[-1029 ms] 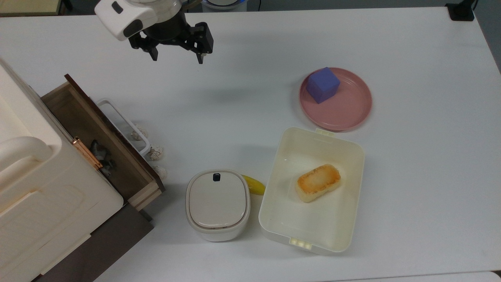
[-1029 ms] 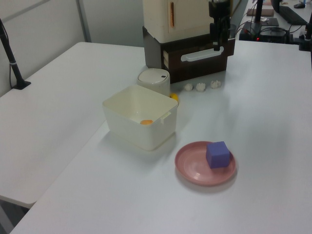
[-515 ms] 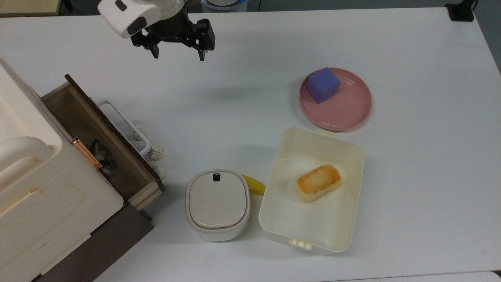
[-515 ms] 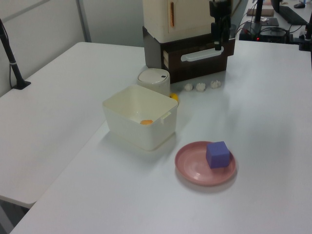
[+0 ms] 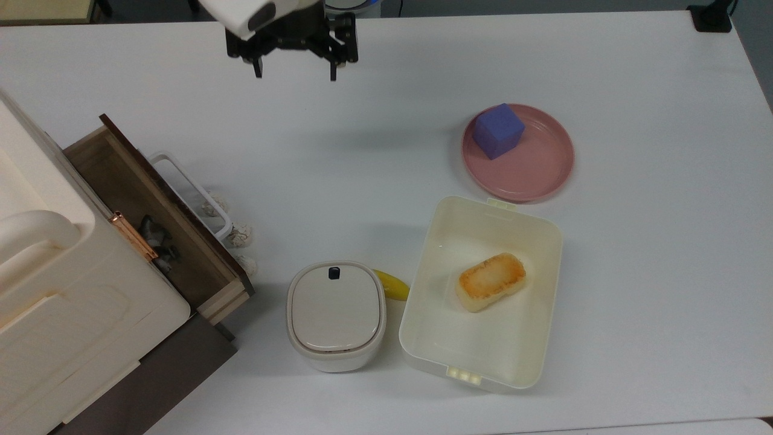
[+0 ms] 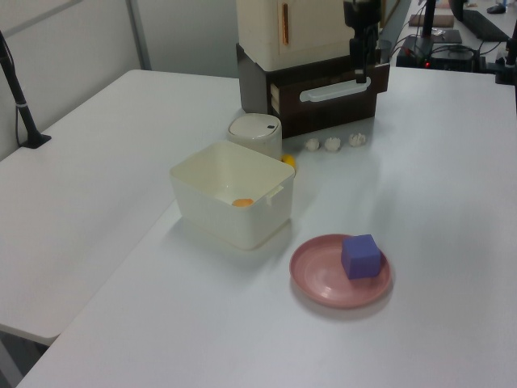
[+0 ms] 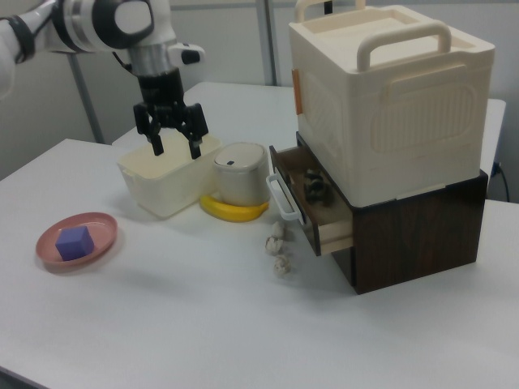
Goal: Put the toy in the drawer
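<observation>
The drawer (image 5: pixel 118 175) stands pulled open at the top view's left, under the cream-white cabinet (image 5: pixel 54 302). The toy (image 5: pixel 157 243), a small black-and-white figure, lies inside it near the cabinet's front. The right view shows the toy (image 7: pixel 315 188) in the open drawer (image 7: pixel 324 220) as well. My gripper (image 5: pixel 296 76) hangs open and empty over the table's far edge, well away from the drawer. In the right view the gripper (image 7: pixel 175 151) hovers above the tub, and in the left view the gripper (image 6: pixel 361 69) hangs in front of the drawer (image 6: pixel 323 109).
A lidded white pot (image 5: pixel 336 314), a yellow banana (image 5: pixel 392 285) and a cream tub (image 5: pixel 423 338) holding a toasted bread piece (image 5: pixel 490 281) stand near the front. A purple cube (image 5: pixel 497 130) sits on a pink plate (image 5: pixel 543 175). Three crumpled white bits (image 5: pixel 240 235) lie by the drawer's front.
My gripper has moved toward the top view's right and upper edge, farther from the drawer, staying open. The toy lies still in the drawer.
</observation>
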